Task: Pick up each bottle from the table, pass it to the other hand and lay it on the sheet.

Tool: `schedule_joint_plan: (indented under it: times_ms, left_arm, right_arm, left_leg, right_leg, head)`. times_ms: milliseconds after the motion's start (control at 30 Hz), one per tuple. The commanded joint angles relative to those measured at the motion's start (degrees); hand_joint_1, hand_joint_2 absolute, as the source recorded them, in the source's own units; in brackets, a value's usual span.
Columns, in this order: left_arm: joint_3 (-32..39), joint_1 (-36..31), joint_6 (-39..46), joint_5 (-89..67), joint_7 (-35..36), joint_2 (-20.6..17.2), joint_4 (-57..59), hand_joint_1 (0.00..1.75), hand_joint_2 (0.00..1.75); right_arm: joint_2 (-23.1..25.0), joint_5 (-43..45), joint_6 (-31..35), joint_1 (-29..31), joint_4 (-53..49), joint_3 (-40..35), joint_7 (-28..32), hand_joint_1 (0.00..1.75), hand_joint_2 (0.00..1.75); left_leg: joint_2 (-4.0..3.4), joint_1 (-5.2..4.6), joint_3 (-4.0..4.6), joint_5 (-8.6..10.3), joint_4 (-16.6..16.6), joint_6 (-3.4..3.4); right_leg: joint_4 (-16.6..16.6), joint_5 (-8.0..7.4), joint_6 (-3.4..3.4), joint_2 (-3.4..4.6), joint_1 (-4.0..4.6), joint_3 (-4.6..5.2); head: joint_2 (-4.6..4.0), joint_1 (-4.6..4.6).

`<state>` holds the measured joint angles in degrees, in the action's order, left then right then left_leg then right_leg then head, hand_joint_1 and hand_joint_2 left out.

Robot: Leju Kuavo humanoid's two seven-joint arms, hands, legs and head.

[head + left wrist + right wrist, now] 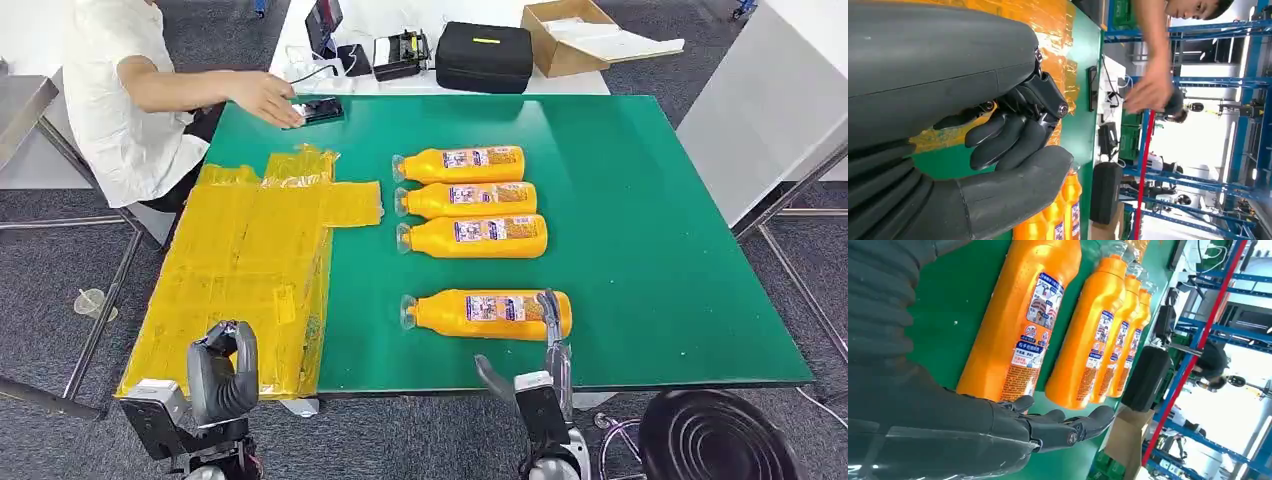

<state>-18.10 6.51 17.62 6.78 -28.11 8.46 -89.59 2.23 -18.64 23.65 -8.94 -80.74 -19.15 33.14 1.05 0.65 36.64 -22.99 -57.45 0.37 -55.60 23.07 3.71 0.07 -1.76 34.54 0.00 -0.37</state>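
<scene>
While the right hand [549, 330] reaches over the base end of the nearest bottle [485, 314], its fingers [1068, 427] stretch out straight and spread, holding nothing; whether they touch the bottle I cannot tell. That bottle lies on its side on the green counter [660, 250], apart from a row of three more bottles [470, 205] lying side by side further in. The left hand [222, 372] waits raised above the near edge of the yellow sheet [240, 270], fingers [1003, 140] curled inward around nothing. From here the likely trouble is rolling: a round, smooth bottle lying flat could spin away if the fingers press one side first, and a grip so near the base may let the capped end droop during the handover. A person's hand [265, 97] moves in the air near a phone [318, 108] at the far corner of the counter, close to the sheet.
</scene>
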Motion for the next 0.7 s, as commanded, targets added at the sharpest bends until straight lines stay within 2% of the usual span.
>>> schedule_joint_plan:
  times_ms: [33,233,400,533,567,600,633,667,700]
  left_arm:
    - [-0.61,-1.7,0.14,0.21,0.24,-0.88,3.15,1.75,1.75]
    - [-0.92,-1.65,0.58,-0.47,0.39,-0.88,3.27,1.75,1.75]
    - [-1.01,-1.64,0.81,-0.67,0.46,-0.89,3.4,1.75,1.75]
    - [-1.04,-1.59,0.84,-0.72,0.46,-0.9,3.34,1.75,1.75]
    - [-1.04,-1.59,0.84,-0.72,0.46,-0.9,3.34,1.68,1.75]
    - [-1.04,-1.59,0.84,-0.72,0.46,-0.9,3.34,1.43,1.75]
    - [-0.95,-1.6,0.88,-0.65,0.48,-0.9,3.15,0.38,0.0]
    - [-0.85,-1.51,0.92,-0.5,0.56,-0.86,3.01,0.0,0.0]
    - [-0.83,-1.48,0.94,-0.47,0.57,-0.85,2.98,0.0,0.0]
  right_arm:
    - [-0.41,0.15,0.23,1.2,2.93,-0.42,0.03,0.0,1.75]
    - [-0.28,0.18,0.26,1.17,3.04,-0.54,0.12,0.0,1.75]
    - [-0.19,0.3,0.35,1.06,3.24,-0.66,0.14,0.0,1.75]
    - [-0.21,0.35,0.35,1.0,3.31,-0.65,0.16,0.0,1.75]
    - [-0.21,0.35,0.35,1.0,3.31,-0.65,0.16,0.0,1.75]
    - [-0.21,0.35,0.35,1.0,3.31,-0.65,0.16,0.0,1.75]
    - [-0.32,0.39,0.32,1.09,3.33,-0.59,0.2,0.0,1.75]
    - [-0.28,0.42,0.37,1.1,3.37,-0.56,0.22,0.0,1.75]
    - [-0.27,0.43,0.39,1.09,3.38,-0.56,0.23,0.0,1.75]
  left_leg:
    - [-0.05,0.02,-0.21,-0.06,0.04,0.0]
    - [-0.11,0.04,-0.41,-0.17,0.03,0.01]
    - [-0.04,0.02,-0.18,-0.05,0.04,0.0]
    - [-0.12,0.06,-0.46,-0.21,0.01,0.01]
    - [-0.06,0.02,-0.29,-0.1,0.05,0.01]
    - [-0.09,0.05,-0.4,-0.17,0.02,0.01]
    - [-0.12,0.06,-0.46,-0.21,0.01,0.01]
    - [-0.07,0.03,-0.3,-0.12,0.04,0.01]
    - [-0.12,0.05,-0.42,-0.18,0.02,0.01]
  right_leg:
    - [0.07,0.05,-0.14,-0.02,0.05,-0.23]
    - [0.07,0.14,-0.23,0.0,0.09,-0.42]
    - [0.06,0.04,-0.12,-0.02,0.04,-0.19]
    - [0.07,0.17,-0.27,0.01,0.12,-0.48]
    - [0.07,0.09,-0.18,-0.02,0.06,-0.3]
    - [0.07,0.14,-0.24,-0.01,0.1,-0.42]
    - [0.07,0.17,-0.27,0.0,0.11,-0.49]
    - [0.07,0.1,-0.19,-0.01,0.07,-0.32]
    - [0.08,0.15,-0.25,0.01,0.1,-0.44]
  head:
    - [0.0,0.0]
    - [0.0,0.0]
    - [0.0,0.0]
    - [0.0,0.0]
    - [0.0,0.0]
    - [0.0,0.0]
    - [0.0,0.0]
    - [0.0,0.0]
    - [0.0,0.0]
